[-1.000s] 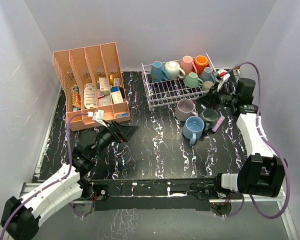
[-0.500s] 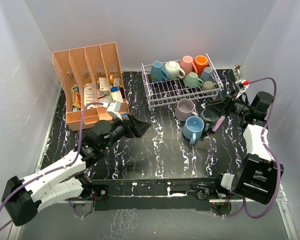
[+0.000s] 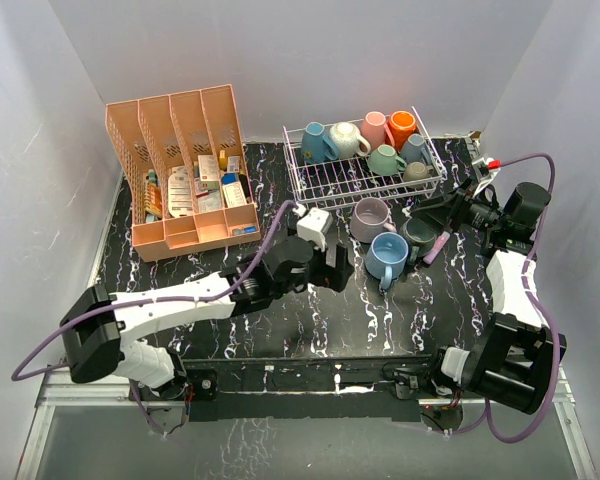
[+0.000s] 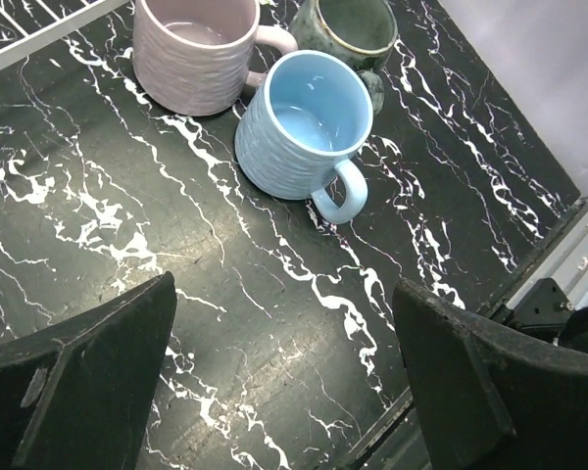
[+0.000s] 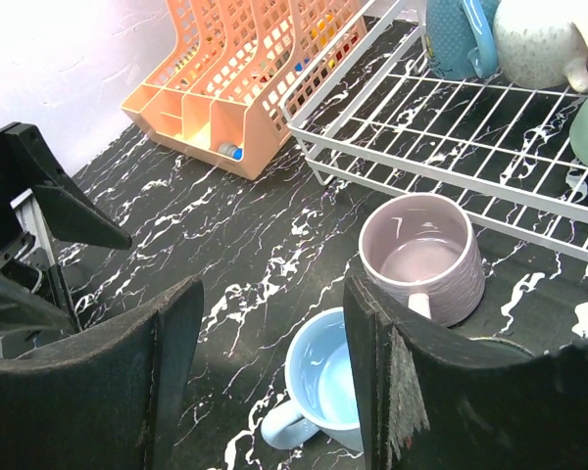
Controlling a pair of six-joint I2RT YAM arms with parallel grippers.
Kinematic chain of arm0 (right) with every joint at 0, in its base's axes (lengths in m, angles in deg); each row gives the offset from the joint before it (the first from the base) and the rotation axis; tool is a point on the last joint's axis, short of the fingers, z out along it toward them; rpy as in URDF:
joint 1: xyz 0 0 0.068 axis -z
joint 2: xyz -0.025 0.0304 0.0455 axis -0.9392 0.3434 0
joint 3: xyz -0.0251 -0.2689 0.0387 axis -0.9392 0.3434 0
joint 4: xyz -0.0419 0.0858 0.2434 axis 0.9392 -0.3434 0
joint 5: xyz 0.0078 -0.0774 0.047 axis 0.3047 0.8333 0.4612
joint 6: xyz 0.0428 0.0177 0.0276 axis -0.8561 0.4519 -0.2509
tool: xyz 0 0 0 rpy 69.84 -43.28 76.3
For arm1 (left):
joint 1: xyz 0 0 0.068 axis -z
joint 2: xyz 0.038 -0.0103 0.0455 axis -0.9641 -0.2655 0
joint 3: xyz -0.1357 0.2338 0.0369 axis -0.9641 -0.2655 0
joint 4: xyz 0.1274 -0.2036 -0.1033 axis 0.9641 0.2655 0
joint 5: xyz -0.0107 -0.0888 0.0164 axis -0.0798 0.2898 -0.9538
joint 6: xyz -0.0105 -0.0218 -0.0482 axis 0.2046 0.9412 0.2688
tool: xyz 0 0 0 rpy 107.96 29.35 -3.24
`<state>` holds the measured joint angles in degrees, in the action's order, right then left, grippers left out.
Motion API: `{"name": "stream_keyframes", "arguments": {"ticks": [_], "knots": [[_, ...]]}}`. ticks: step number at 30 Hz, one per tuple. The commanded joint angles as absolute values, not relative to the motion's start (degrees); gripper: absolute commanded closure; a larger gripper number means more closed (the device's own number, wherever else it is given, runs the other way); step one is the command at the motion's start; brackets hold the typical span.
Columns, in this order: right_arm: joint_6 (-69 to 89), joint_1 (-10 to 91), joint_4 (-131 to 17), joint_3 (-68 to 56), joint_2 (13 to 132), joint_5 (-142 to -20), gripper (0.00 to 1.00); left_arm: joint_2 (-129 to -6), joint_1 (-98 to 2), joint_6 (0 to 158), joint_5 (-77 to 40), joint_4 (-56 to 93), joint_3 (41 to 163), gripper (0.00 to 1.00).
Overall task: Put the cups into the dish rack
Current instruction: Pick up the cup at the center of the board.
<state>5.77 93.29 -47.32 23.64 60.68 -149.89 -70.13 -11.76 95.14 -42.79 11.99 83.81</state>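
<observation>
The white wire dish rack (image 3: pixel 352 182) holds several mugs along its back, among them teal (image 3: pixel 315 143), cream (image 3: pixel 345 140), pink (image 3: pixel 374 128) and orange (image 3: pixel 402 127). Three mugs stand on the table in front of it: lilac (image 3: pixel 370 218), light blue (image 3: pixel 387 256) and dark grey (image 3: pixel 418 233). My left gripper (image 3: pixel 332 268) is open and empty, just left of the light blue mug (image 4: pixel 304 122). My right gripper (image 3: pixel 432 212) is open and empty, above and right of the lilac mug (image 5: pixel 421 255) and the light blue mug (image 5: pixel 323 387).
A salmon-pink slotted organizer (image 3: pixel 180 170) full of small packets stands at the back left. A small pink stick (image 3: pixel 438 247) lies right of the dark grey mug. Pale walls close in the table on three sides.
My left arm has swung right from beside the organizer to the loose mugs. My right gripper has barely moved and stays near the rack's right end.
</observation>
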Motion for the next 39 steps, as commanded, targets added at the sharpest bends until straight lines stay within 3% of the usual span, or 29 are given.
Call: {"name": "stream_keyframes", "arguments": {"ticks": [1,15,25,32,39], "knots": [[6.7,93.6,-47.1,22.9,59.0,-148.0,0.38,-72.9,-10.7,91.8,-46.3,15.9,88.8,0.11],[7.8,93.8,-48.4,23.0,59.9,-145.3,0.38,-81.4,-10.9,89.5,-40.4,14.8,94.4,0.04],[7.9,94.3,-48.7,23.0,60.1,-144.7,0.37,-85.3,-18.4,102.2,-28.9,10.7,93.6,0.03],[8.2,94.4,-48.8,23.0,60.3,-144.0,0.37,-91.3,-18.8,107.0,-36.2,20.3,102.6,0.04],[8.4,94.7,-49.2,22.9,60.4,-142.8,0.37,-100.2,-15.0,107.9,-52.6,36.7,117.3,0.09]]}}
